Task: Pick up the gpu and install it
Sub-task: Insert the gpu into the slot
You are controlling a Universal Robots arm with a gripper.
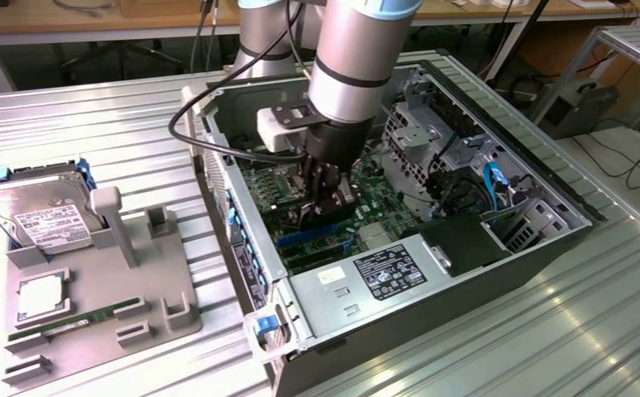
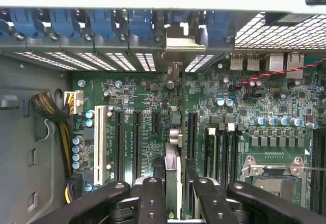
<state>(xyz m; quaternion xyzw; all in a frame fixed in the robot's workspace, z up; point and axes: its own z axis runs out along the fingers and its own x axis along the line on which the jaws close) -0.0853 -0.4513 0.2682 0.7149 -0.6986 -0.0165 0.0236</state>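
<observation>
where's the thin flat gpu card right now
The thin gpu card stands on edge between the gripper fingers, inside the open computer case above the green motherboard.

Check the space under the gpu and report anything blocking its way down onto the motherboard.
Nothing visible blocks it. The gripper holds the gpu edge-on inside the open computer case, directly above the motherboard. Its silver bracket is at the rear slot openings. The yellow cable bundle lies off to one side.

Arm upright, wrist down; gripper (image 2: 173,193) pointing downward — clamped
</observation>
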